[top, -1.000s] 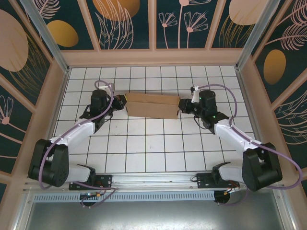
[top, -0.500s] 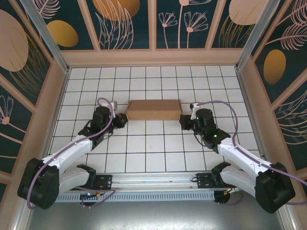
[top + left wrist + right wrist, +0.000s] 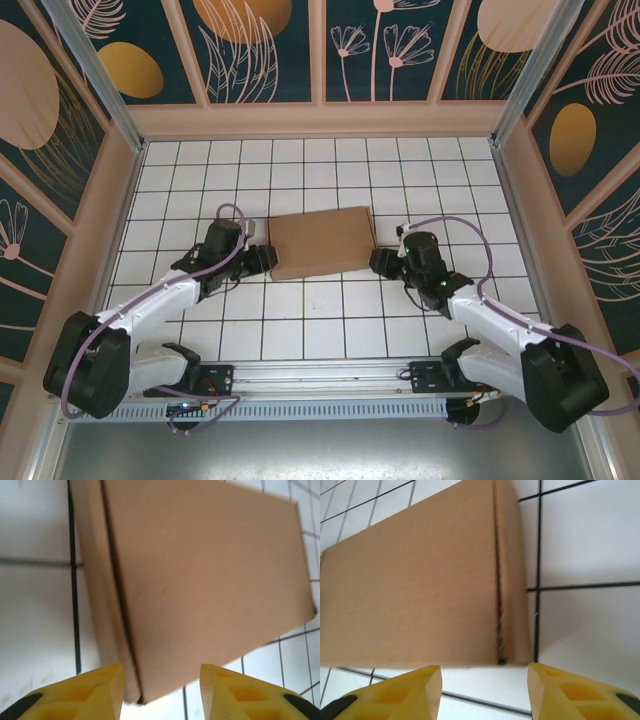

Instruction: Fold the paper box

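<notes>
So, paper box (image 3: 320, 243): closed up flat, plain brown and unprinted, lying on the white tiled surface (image 3: 300, 330) about midway across, between my two arms. Its edges sit a little askew to the grid lines.
My left fingers (image 3: 266, 259): low at the box's left end, by its near corner. They are spread apart with nothing gripped.
Left wrist view: my two yellow fingertips (image 3: 80, 692) stand apart at the bottom. The box (image 3: 200, 580) stretches away beyond them, and its near corner reaches down into the gap. I cannot tell whether one tip brushes the side wall.
My right fingers (image 3: 377, 263): low at the box's right end, also by the near corner. They are parted about as far as the left pair and hold nothing.
Right wrist view: my yellow fingertips (image 3: 395, 692) are apart, and the box (image 3: 420, 590) lies just beyond them. A thin strip of white tile shows between its near edge and the tips.
Box seam: a dark line runs along the top close to the end wall on each side.
Arms: both reach inward from the near edge, elbows turned outward.
</notes>
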Motion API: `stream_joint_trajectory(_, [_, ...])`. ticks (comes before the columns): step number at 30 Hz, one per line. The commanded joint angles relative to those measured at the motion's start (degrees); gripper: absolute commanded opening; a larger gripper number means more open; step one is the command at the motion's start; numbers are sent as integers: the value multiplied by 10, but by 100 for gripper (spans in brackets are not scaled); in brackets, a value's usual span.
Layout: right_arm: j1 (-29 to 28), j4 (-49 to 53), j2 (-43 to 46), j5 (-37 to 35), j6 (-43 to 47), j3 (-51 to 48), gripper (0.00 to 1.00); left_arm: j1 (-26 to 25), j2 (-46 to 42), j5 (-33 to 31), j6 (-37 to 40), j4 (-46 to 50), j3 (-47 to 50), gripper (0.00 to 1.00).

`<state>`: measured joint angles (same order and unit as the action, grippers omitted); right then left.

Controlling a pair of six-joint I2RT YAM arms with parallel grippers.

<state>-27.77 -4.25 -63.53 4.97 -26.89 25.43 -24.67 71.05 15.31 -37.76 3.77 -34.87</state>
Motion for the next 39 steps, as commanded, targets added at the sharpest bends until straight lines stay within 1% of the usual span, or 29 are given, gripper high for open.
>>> stream_joint_trajectory(1, [32, -23, -51, 28, 18, 42, 50, 18, 51, -14, 6, -22, -21, 44])
stream_joint_trajectory(3, [38, -40, -89, 41, 30, 57, 49, 24, 85, 5, -3, -53, -26, 41])
stream_joint_trajectory(7, [50, -77, -173, 72, 30, 90, 45, 25, 157, 32, -21, -109, -32, 31])
stream_joint_trajectory(10, [53, -101, -239, 89, 26, 118, 39, 27, 209, 26, -15, -125, -64, 26])
stream_joint_trajectory(13, [59, -99, -294, 85, 32, 158, 31, 34, 256, 27, -19, -140, -113, 23])
stream_joint_trajectory(14, [64, -103, -308, 85, 33, 170, 29, 37, 267, 21, -14, -137, -135, 22])
stream_joint_trajectory(16, [77, -110, -337, 95, 28, 194, 27, 43, 317, 14, -2, -117, -180, 22])
stream_joint_trajectory(19, [81, -90, -386, 106, 33, 246, 27, 58, 358, 8, 3, -101, -226, 21])
stream_joint_trajectory(22, [81, -93, -402, 105, 23, 264, 28, 69, 368, 1, 9, -100, -242, 21])
stream_joint_trajectory(26, [80, -95, -405, 109, 18, 268, 29, 76, 368, -9, 28, -75, -267, 24])
stream_joint_trajectory(27, [79, -94, -405, 111, 17, 269, 31, 77, 366, -11, 29, -75, -268, 26])
stream_joint_trajectory(28, [79, -92, -404, 112, 17, 271, 35, 78, 365, -13, 33, -71, -269, 31])
stream_joint_trajectory(30, [80, -81, -392, 93, 13, 272, 48, 80, 357, -33, 37, -56, -275, 44])
stream_joint_trajectory(32, [82, -81, -354, 66, 17, 266, 59, 85, 333, -50, 48, -40, -281, 64])
stream_joint_trajectory(33, [84, -86, -333, 57, 20, 262, 64, 87, 315, -59, 54, -37, -283, 77])
stream_joint_trajectory(34, [86, -85, -307, 46, 26, 262, 80, 88, 288, -71, 63, -38, -282, 99])
stream_joint_trajectory(35, [87, -77, -283, 39, 36, 269, 99, 88, 254, -86, 74, -43, -279, 99])
stream_joint_trajectory(37, [87, -57, -243, 17, 64, 290, 99, 89, 190, -107, 101, -74, -259, 99])
stream_joint_trajectory(39, [84, -47, -198, -18, 96, 298, 99, 89, 102, -124, 136, -154, -196, 99])
